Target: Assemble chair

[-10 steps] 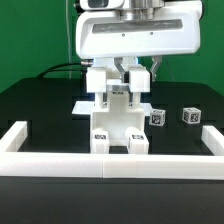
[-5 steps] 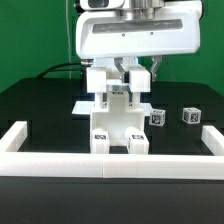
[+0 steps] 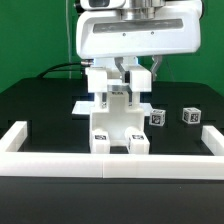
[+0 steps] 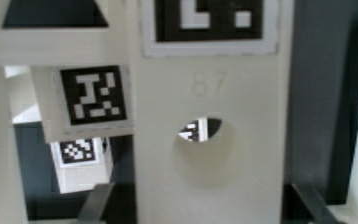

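Black flat table [image 3: 40,110] filled most of the exterior view, in front of a green backdrop [image 3: 25,40]. The big white boxy arm housing [image 3: 135,35] hung over the middle of the table. A long low white border rail [image 3: 110,166] ran along the near edge, with short returns at both ends.

The small white plastic chair [image 3: 118,125], in blocky tagged parts, stood upright mid-table just behind the rail, directly under the arm. Two short feet with square black-and-white tags [image 3: 99,137] faced the camera, and taller pieces were stacked above them.

The two-finger gripper [image 3: 127,82] was down on the chair's top section. In the wrist view the gripper [image 4: 206,205] had its dark fingers [image 4: 101,205] pressed in on both sides of a white upright chair piece, pinching it with no visible gap. That piece's face had a small round hole [image 4: 201,129] and a large tag above it. Beside it were more white parts with smaller tags. I couldn't tell from either view exactly which part they belonged to.

Two small white tagged blocks lay loose on the table toward the exterior view's right. One [image 3: 157,117] was just beside the chair. The other [image 3: 189,115] was further out and clear of both.
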